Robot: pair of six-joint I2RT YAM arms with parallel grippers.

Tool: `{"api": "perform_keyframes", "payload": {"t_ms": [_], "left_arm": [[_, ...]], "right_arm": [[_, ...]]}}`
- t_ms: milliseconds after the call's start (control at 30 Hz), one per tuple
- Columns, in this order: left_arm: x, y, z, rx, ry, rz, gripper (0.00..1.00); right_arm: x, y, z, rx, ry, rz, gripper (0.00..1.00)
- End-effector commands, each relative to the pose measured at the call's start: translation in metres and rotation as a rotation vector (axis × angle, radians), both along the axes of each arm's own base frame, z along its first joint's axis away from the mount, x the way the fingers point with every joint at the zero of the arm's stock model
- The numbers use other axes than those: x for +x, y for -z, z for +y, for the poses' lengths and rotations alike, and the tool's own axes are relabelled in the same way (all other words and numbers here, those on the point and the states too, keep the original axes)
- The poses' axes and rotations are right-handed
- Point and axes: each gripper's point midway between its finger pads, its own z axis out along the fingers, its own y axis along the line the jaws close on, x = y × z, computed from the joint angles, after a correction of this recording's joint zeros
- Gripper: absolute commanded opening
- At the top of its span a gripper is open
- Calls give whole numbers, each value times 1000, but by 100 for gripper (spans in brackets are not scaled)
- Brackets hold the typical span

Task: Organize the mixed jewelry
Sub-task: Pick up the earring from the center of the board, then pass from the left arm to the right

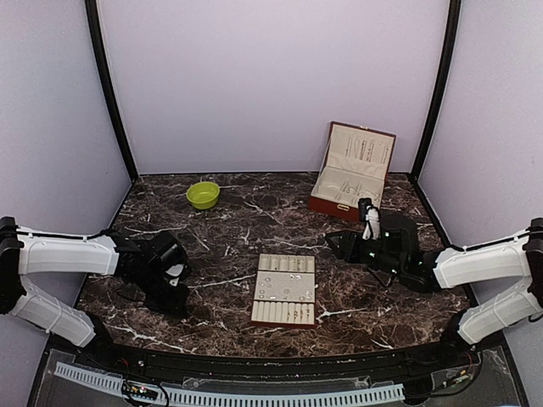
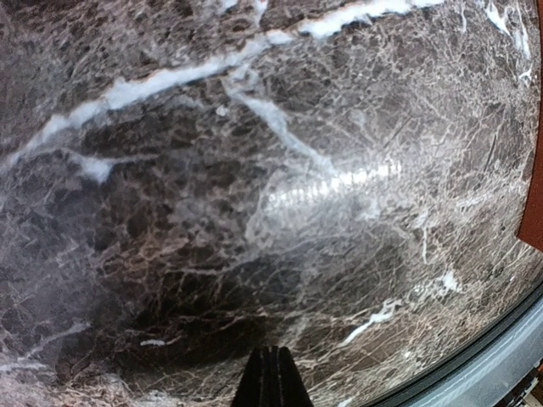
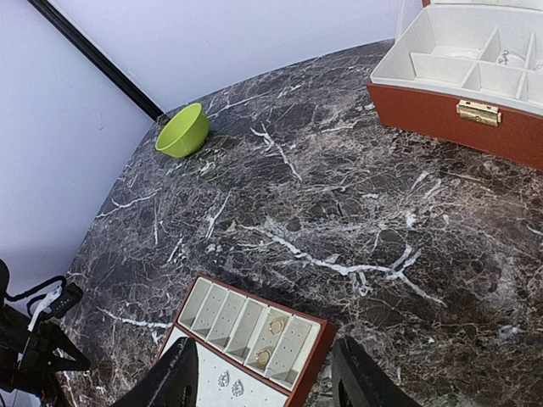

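Dark brown marble with white veins makes up the counter (image 1: 237, 229), which fills the floor of a pale lilac enclosure. Two white-and-black arms reach in from the near edge, the left arm (image 1: 68, 254) from the near left and the right arm (image 1: 484, 263) from the near right. At the far right stands a red-brown jewellery box (image 1: 349, 174), its lid tilted up and its cream lining split into compartments. A beige slotted tray (image 1: 299, 278) with a brown edge lies flat in the near centre, between the two arms. A lime-green bowl (image 1: 203, 195) sits at the far left of centre, well apart from the tray. The left end effector (image 2: 268, 365) points down at bare marble to the left of the tray, its fingers pressed together with nothing seen between them. The right end effector (image 3: 265, 365) hangs by the tray's right end with its fingers spread and nothing between them. The mixed jewelry (image 3: 275, 326) is tiny and silvery: small rings rest in the tray's slots, studs sit on its flat part, and thin chains hang inside the box lid
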Motion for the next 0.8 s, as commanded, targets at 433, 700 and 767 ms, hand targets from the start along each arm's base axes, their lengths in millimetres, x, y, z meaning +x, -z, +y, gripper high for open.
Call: {"api": "perform_keyframes", "payload": {"t_ms": [433,700,767], "left_arm": [[78,-110,-66,-370,47,-487,0],[120,-186,-113,-648,76,-792,0],[128,-199,-123,-708,61,-845,0]], "right_arm": [[0,-34,-21,109,41,-66,56],[-12,-68,-27,221,-2,-144,62],[-19,-80,-23,257,-47,-170,63]]}}
